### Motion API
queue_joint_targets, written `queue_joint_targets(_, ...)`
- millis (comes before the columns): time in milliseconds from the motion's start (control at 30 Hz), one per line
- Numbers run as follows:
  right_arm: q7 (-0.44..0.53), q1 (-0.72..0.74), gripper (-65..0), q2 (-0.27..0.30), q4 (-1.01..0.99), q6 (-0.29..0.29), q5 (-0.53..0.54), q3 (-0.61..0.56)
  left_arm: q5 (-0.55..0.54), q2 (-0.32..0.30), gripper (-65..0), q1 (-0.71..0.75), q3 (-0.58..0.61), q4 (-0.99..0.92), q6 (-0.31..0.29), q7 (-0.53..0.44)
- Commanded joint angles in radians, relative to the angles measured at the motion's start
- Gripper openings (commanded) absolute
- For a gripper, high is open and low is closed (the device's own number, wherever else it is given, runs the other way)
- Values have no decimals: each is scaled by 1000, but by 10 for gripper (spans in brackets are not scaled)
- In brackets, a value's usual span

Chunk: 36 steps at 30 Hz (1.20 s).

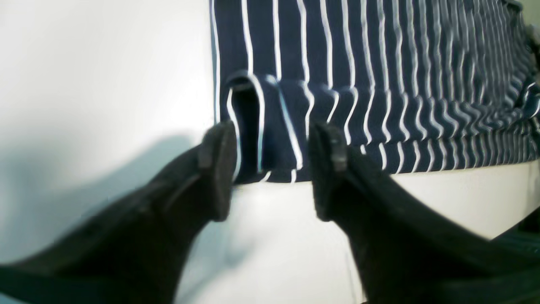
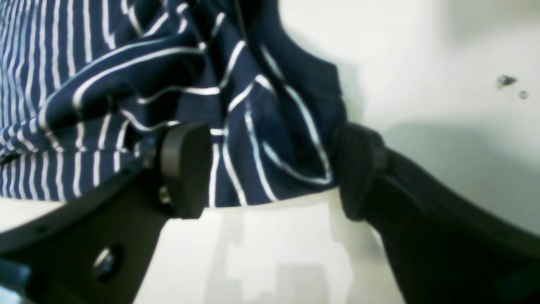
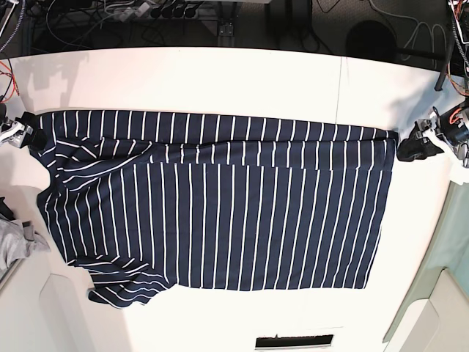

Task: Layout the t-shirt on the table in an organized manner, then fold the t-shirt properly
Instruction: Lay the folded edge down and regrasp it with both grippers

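The navy t-shirt with thin white stripes lies spread across the white table, its far edge folded over in a long band. My left gripper sits at the band's right end. In the left wrist view it is open, its fingers straddling a small looped fold at the shirt's corner. At the band's left end is my right gripper. Its wrist view shows it open wide, with bunched, creased shirt fabric lying between the pads.
A small grey cloth lies at the table's left edge. A thin dark seam crosses the tabletop. Cables and gear line the far side. A dark slot sits at the near edge.
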Motion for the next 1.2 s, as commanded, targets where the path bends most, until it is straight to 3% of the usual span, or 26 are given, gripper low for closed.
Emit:
queue_joint_targets(0,29,16,-201,22,-8,-8,8,7,-16,-18,-289,-11,-8,14,-9,-27)
queue_joint_targets(167,97,21,-201,16,-127,-7,16,6,38,-10,-284,-11,-7,14,-2,-74)
queue_joint_targets(333,101,21,-201,-13,-149,-3,23,6,47,-9,-284,-11,-6,14,-2,-74)
queue_joint_targets(567,101,21,-201,-84,-149,-3,38,5,59,-9,-284,-11,-6,13,20,-80)
queue_joint_targets(733,101,21,-201,-126,-149,8,43,5,127,-5,-284,-11,-6,13,50,-151)
queue_joint_targets(800,101,20,-201,-130,-149,8,44,5,156,4,-284,-12,-6,12,76,-160)
queue_joint_targets(1167,95,20,-201,-130,-149,8,31,5,142,92,-284,-101,-6,-166,79,-167)
